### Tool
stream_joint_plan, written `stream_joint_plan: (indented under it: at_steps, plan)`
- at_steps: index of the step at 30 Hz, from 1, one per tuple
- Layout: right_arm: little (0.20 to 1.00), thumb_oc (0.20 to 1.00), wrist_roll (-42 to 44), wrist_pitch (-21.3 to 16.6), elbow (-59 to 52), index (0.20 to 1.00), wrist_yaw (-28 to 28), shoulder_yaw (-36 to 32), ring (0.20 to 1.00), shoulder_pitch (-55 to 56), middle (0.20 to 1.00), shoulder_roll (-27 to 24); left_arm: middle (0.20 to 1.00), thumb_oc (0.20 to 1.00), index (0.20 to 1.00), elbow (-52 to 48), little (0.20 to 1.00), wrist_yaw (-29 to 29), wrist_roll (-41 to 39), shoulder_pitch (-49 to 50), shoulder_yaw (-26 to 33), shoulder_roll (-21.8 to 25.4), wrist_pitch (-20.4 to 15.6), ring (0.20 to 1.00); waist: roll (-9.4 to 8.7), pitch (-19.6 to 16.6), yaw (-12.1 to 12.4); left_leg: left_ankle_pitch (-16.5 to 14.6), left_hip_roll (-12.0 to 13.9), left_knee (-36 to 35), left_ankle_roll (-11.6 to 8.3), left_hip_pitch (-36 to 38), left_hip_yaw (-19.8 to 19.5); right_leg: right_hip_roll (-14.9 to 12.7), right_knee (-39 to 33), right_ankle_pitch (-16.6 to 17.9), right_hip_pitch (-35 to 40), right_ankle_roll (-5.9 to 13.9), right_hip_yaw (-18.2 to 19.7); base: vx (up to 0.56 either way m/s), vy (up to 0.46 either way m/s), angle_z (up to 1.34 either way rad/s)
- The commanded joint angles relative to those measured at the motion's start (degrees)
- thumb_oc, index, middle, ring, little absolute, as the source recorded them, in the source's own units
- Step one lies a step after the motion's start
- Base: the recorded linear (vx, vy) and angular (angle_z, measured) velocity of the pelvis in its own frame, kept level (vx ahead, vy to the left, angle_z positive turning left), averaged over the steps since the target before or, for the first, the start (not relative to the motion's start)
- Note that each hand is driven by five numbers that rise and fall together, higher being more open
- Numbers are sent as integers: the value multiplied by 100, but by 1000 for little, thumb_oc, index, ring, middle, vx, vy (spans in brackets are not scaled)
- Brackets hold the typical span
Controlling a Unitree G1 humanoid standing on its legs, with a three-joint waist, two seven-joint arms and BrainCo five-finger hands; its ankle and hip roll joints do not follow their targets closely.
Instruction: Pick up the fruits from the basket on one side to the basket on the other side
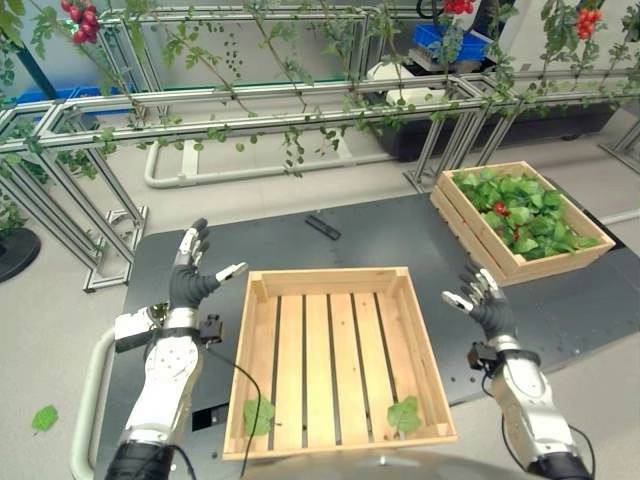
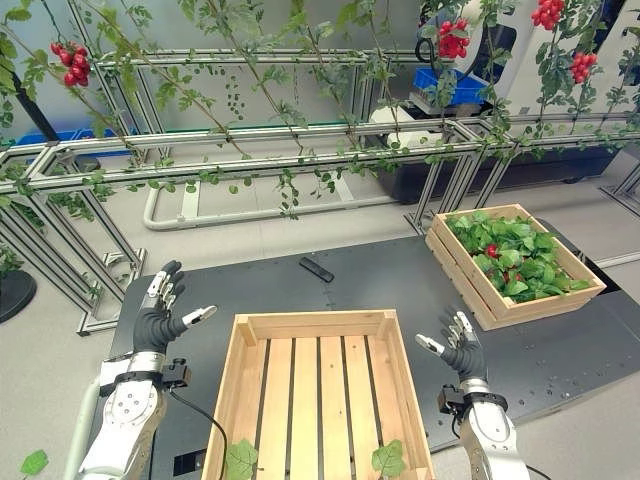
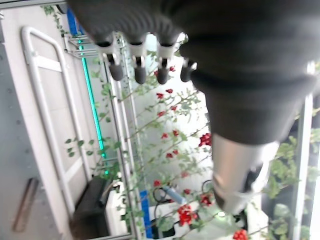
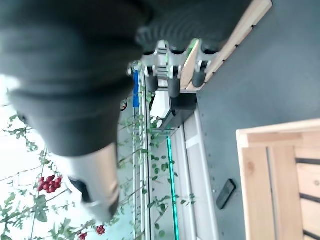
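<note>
A wooden slatted crate (image 1: 330, 277) stands right before me on the dark table; it holds two green leaves (image 1: 404, 414) and no fruit. A second wooden crate (image 1: 470, 235) sits at the far right, full of green leaves with a small red fruit (image 1: 499, 208) among them. My left hand (image 1: 190, 275) hovers open beside the near crate's left rim, fingers straight and pointing forward. To the right of that crate my right hand (image 1: 485, 300) is raised the same way, open and holding nothing. Both wrist views show straight fingers (image 3: 140, 70) and an empty right hand (image 4: 75, 60).
A small black flat object (image 1: 322, 227) lies on the table (image 1: 400, 230) beyond the near crate. Metal frames (image 1: 250, 110) strung with vines and red fruit clusters (image 1: 82, 20) stand behind the table. A loose leaf (image 1: 44, 418) lies on the floor at left.
</note>
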Motion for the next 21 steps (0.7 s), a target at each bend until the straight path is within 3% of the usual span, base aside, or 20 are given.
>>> stream_joint_plan:
  at_steps: [1,2,4,21]
  plan:
    - [1000,1000,-516,-235,-4,1000,-200,-95,1000,-206,1000,-166,1000,1000,1000,502,1000,-59,-53,-248,-154,218,-57,1000,-183,31,-108,-166,-289,370,283,-251,-43,-45,659,-1029,136,171,49,35,-6,1]
    - [1000,1000,-753,-233,256,1000,-267,-61,1000,-162,1000,-168,1000,1000,1000,1082,1000,-71,-32,-235,-190,140,4,1000,-179,30,-112,-169,-282,365,280,-239,-52,-37,683,-1060,153,168,20,38,-7,2]
    - [1000,1000,-836,-233,443,1000,-318,-103,1000,-122,1000,-145,1000,1000,1000,1240,1000,-130,-77,-139,-156,102,28,1000,-169,23,-105,-172,-287,361,282,-232,-71,-26,710,-1089,169,167,5,46,-2,3]
    - [1000,1000,-1056,-193,728,1000,-470,-138,1000,-136,1000,-47,1000,1000,1000,1207,1000,-246,-295,43,-216,-10,115,1000,-117,-5,-28,-155,-299,295,266,-175,-193,3,725,-1205,318,122,-148,13,1,7]
